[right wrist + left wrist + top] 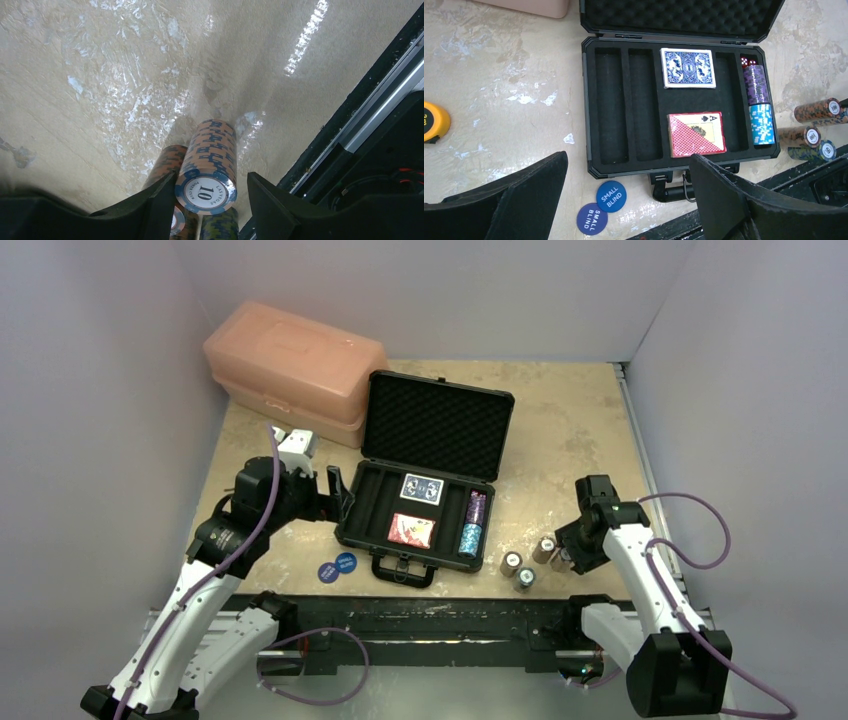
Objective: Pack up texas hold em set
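Your right gripper (210,182) straddles the orange chip stack (212,150) on the worktop (100,75) right of the briefcase (352,520), jaws not yet tight, so centre it, squeeze squarely, then lift clear of neighbouring stacks (167,160); left gripper (628,160) hangs open.

Pale grey walls (100,360) enclose three sides; mottled beige tabletop (570,430) glossy with glare patches

Tape measure (434,121) cut by left edge; lower chip stacks (167,161) clear of right pincer (211,180)
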Tool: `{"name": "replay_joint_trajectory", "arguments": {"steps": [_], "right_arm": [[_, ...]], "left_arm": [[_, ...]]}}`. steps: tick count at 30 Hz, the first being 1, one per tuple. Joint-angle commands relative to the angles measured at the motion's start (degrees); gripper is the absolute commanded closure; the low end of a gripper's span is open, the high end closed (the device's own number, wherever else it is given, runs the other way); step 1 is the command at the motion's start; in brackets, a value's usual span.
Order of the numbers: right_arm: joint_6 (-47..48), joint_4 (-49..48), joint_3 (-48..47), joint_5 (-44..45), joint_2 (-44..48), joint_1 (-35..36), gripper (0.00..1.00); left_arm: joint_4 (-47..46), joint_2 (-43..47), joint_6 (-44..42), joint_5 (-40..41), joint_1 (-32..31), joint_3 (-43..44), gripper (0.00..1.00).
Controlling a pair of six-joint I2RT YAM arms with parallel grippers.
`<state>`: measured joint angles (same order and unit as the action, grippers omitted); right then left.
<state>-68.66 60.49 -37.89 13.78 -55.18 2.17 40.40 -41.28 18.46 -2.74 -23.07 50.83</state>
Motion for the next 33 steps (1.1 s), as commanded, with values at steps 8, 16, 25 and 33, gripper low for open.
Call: {"name": "replay_joint_trajectory", "arguments": {"steps": [8, 16, 25, 33], "right_arm": [[1.21, -2.27, -0.08, -1.46, -0.72, -0.32, 0.69], [4.41, -2.28, -3.19, 1.00, 1.55, -0.33, 0.90], [5.38, 1.42, -8.80, 6.79, 0.64, -0.33, 1.00], [7.92, 4.55, -17.55, 14.06, 0.69, -0.33, 1.00]], "left_arm": [[-0.79, 0.14, -0.35, 0.68, -0.40, 2.54, 0.09], [-0.77, -0.03, -0.40, 0.55, -0.40, 2.52, 0.09], [-0.58, 0.00, -0.78, 1.75, -0.73, 2.52, 0.09], [-0.45, -0.12, -1.03, 2.41, -0.84, 2.53, 0.09]]}}
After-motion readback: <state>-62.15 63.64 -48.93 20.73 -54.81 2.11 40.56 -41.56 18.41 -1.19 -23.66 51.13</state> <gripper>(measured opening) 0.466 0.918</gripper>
